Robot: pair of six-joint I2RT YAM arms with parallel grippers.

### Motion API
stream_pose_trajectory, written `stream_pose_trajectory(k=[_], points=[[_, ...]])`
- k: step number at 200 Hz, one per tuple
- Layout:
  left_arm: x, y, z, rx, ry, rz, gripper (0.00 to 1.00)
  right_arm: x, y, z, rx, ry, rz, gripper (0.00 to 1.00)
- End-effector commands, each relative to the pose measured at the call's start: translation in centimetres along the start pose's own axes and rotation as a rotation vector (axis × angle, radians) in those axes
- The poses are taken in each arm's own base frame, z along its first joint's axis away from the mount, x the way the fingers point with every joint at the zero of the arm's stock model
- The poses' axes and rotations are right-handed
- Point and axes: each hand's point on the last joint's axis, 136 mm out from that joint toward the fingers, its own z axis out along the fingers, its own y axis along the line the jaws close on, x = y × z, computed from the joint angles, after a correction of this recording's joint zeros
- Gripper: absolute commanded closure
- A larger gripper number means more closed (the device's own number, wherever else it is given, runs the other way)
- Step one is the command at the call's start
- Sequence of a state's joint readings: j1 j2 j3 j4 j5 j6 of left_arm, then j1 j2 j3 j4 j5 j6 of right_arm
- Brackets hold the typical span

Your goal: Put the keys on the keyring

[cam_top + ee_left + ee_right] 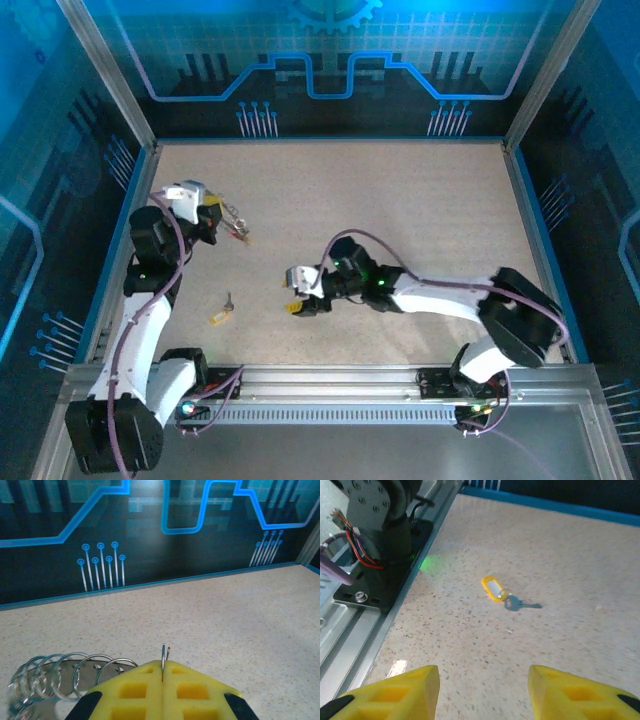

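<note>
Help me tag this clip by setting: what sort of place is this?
Probably a robot lab cell: a speckled table framed by aluminium rails, printed circuit-pattern walls, and a left arm and right arm bolted at its near edge.

Speckled tabletop (pixel 400 200), blue circuit-patterned walls (pixel 320 60)

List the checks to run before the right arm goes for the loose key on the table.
1. Left pincer shut on the keyring: ok.
2. Right pincer open: ok.
3. Key with its yellow tag lying free on the table: ok.
4. Right pincer over the key: not ok, the key lies ahead of it, apart.
5. Keyring's opening turned toward the key: cannot tell.
</note>
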State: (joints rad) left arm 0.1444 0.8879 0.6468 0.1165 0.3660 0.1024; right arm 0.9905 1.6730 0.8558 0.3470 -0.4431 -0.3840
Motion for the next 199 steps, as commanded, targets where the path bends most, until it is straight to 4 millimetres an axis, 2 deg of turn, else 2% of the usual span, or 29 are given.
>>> stream_pose_trajectory(k=[1,30,70,100,140,172,199], points=[[-2.3,0.6,-0.7,-0.039,-0.066,0.014,1.0,-2.7,-2.0,2.5,0.038,-0.084,-0.025,0.49],[-1.9,1.8,-0.8,-0.093,-0.055,-0.006,1.0,-1.6,-3.9,5.8,0.076,-0.01,-0.021,0.49],[-1.5,3.3,-1.1,-0.154,-0.045,-0.034,1.0,-0.6,-3.2,11.2,0.076,0.053,-0.016,0.49],[-1.3,3.8,-1.2,-0.175,-0.042,-0.047,1.0,0.5,-3.5,14.0,0.156,0.096,0.021,0.46],[-1.1,3.9,-0.9,-0.169,-0.039,-0.056,1.0,1.9,-3.7,15.8,0.24,0.154,0.081,0.44],[-0.8,3.8,-0.8,-0.16,-0.035,-0.068,1.0,3.4,-5.1,16.1,0.298,0.221,0.13,0.45],[-1.1,3.6,-0.7,-0.146,-0.039,-0.068,1.0,3.0,-4.1,16.8,0.247,0.203,0.135,0.45]])
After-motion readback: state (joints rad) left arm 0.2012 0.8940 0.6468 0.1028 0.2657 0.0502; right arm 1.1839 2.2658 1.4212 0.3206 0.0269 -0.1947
